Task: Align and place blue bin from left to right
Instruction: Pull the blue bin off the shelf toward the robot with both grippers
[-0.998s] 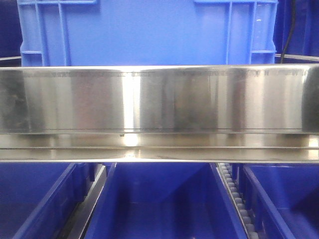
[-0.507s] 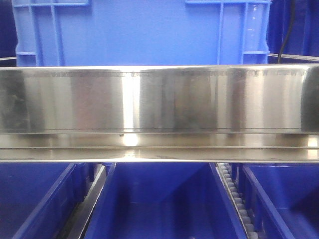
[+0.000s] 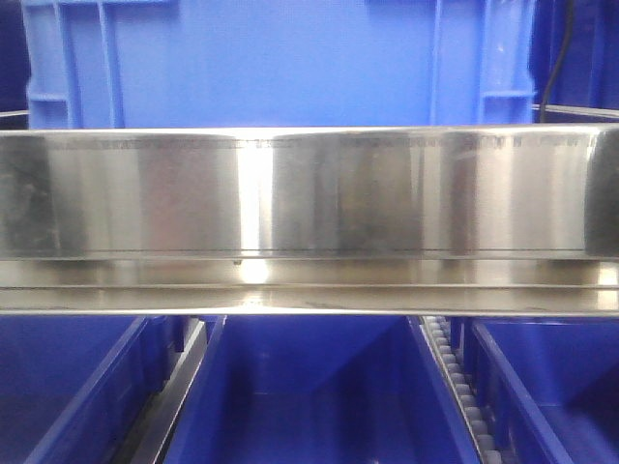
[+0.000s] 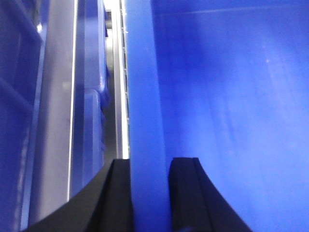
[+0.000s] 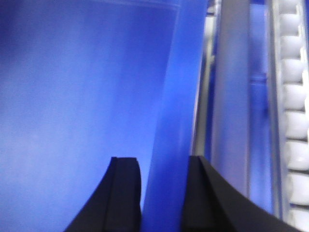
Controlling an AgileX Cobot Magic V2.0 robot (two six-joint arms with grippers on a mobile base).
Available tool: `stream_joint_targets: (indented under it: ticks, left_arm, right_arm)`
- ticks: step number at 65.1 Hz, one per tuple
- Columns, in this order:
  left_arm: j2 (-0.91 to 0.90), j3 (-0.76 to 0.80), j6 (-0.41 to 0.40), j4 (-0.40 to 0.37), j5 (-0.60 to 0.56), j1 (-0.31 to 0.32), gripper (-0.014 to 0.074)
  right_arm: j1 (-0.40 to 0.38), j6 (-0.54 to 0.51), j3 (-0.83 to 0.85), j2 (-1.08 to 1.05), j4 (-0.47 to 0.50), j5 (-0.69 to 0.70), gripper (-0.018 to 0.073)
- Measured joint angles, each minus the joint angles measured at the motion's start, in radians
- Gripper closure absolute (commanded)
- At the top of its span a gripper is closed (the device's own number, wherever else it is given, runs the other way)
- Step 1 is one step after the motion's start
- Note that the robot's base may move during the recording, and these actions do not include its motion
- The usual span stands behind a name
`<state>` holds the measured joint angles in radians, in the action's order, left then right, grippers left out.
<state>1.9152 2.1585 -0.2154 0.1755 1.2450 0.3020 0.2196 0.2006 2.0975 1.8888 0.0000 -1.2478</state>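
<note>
Jaws on both arms are closed against the side walls of the blue bin (image 3: 280, 63). The left gripper (image 4: 150, 166) has one dark finger (image 4: 186, 193) inside the wall and the other outside, with the wall filling the gap between them. The right gripper (image 5: 159, 164) straddles the opposite wall in the same way. Seen from the front, the bin fills the upper part of the view, behind and above the steel rail (image 3: 309, 193). The rail hides its base, so I cannot tell whether it hangs free or rests on a shelf. Below the rail sit the lower bins (image 3: 309, 387) in their lanes, and a roller track (image 5: 294, 121) runs close along the outside of the wall the right gripper holds. The bin looks like stiff moulded plastic with ribbed corners. No contents show in either wrist view, so it is probably light for its bulk. Its walls are smooth and likely slippery, and a pinch this narrow may let it tip. The sound hold is the one already taken, on two opposite walls near the rim, with both arms moving sideways together and level so the walls neither bow nor slide out.
</note>
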Motion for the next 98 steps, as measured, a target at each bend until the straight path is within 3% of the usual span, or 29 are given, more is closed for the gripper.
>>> stream_joint_targets:
  ticks: [22, 45, 98]
  left_arm:
    - [-0.149, -0.003, -0.012, 0.007, 0.028, 0.040, 0.0603]
    - [-0.253, -0.003, -0.070, 0.068, 0.029, 0.116, 0.0605]
    - [-0.221, -0.003, -0.092, 0.103, 0.025, 0.125, 0.0605]
  right_arm:
    - [0.002, 0.004, 0.016, -0.108, 0.007, -0.047, 0.0639]
    - [0.005, 0.004, 0.143, -0.169, -0.006, -0.071, 0.0639]
    - [0.012, 0.002, 0.164, -0.172, -0.047, -0.072, 0.0639]
